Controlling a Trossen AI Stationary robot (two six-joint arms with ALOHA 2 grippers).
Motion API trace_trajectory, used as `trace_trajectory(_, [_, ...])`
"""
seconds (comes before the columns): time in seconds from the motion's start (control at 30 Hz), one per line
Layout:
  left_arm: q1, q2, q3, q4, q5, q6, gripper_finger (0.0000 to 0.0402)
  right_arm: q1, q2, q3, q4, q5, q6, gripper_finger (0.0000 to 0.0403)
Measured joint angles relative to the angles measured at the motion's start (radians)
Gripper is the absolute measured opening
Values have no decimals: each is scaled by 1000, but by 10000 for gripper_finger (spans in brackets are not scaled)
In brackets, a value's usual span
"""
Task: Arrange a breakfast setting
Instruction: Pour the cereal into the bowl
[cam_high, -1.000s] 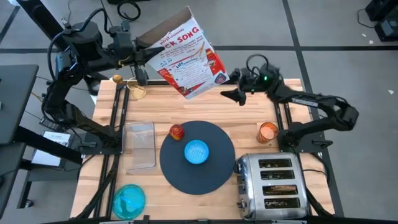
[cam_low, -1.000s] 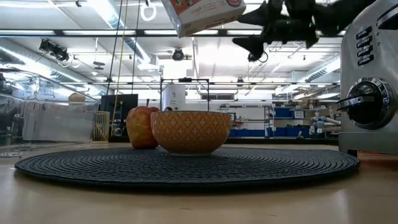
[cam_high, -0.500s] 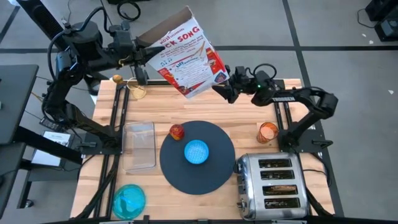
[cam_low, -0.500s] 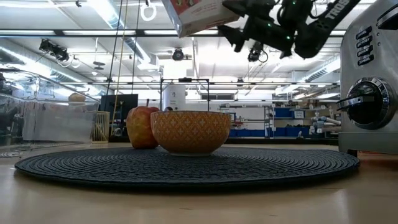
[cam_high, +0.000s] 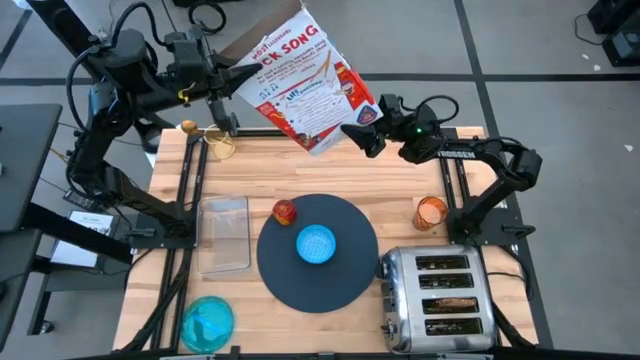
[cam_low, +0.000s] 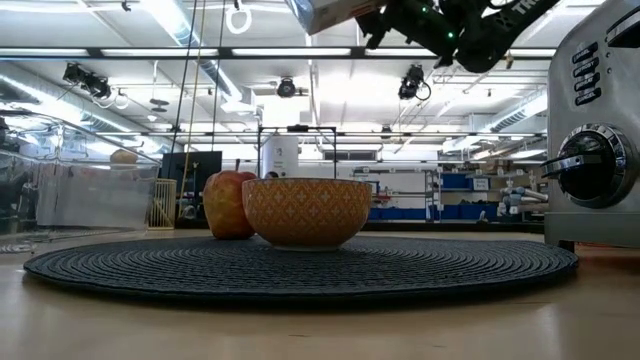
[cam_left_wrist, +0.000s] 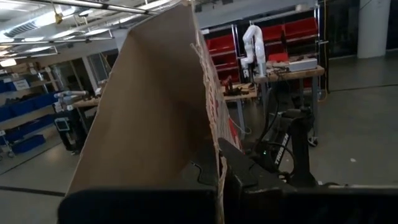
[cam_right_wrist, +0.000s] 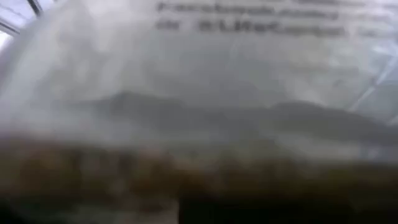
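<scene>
A white-and-red cereal box (cam_high: 305, 85) hangs tilted in the air over the table's far edge. My left gripper (cam_high: 222, 78) is shut on its open upper end. My right gripper (cam_high: 358, 138) is open at the box's lower corner (cam_high: 343, 128), and the box fills the right wrist view (cam_right_wrist: 199, 74). The blue bowl (cam_high: 318, 243) and the apple (cam_high: 285, 211) rest on the dark-grey mat (cam_high: 350, 275). The orange cup (cam_high: 431, 212) stands right of the mat. The teal plate (cam_high: 208, 322) lies at the near left. A gold spoon (cam_high: 205, 133) lies at the far left. My left gripper pinches the cardboard wall (cam_left_wrist: 211, 143) at the box's open upper end between its two fingers, coming level from the table's left. The box is lifted clear and slants down toward the right. My right gripper stands at the box's lower corner; I cannot tell whether it touches it.
A chrome toaster (cam_high: 438, 297) stands at the near right, with its slots empty. A clear tray (cam_high: 224, 233) lies left of the mat. In the low view the bowl (cam_low: 305, 210) and the apple (cam_low: 228, 203) stand on the mat (cam_low: 300, 268).
My right gripper has moved toward the table's left and upward, reaching the box's lower corner. My left gripper has risen a little toward the far edge, and the box has gone up with it and turned.
</scene>
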Motion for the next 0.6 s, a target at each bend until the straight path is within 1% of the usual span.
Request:
trace_trajectory(0.13, [0, 0, -1, 4, 2, -2, 0, 0, 0, 8, 0, -3, -4, 282])
trace_trajectory(0.2, [0, 0, -1, 3, 2, -2, 0, 0, 0, 8, 0, -3, 0, 264])
trace_trajectory(0.27, [0, 0, -1, 2, 2, -2, 2, -1, 0, 8, 0, -3, 0, 258])
trace_trajectory(0.37, [0, 0, -2, 0, 2, -11, 17, -4, 0, 7, 5, -16, 0, 255])
trace_trajectory(0.6, [0, -1, -4, -9, 3, -61, 89, -29, -28, -14, 6, -54, 33, 250])
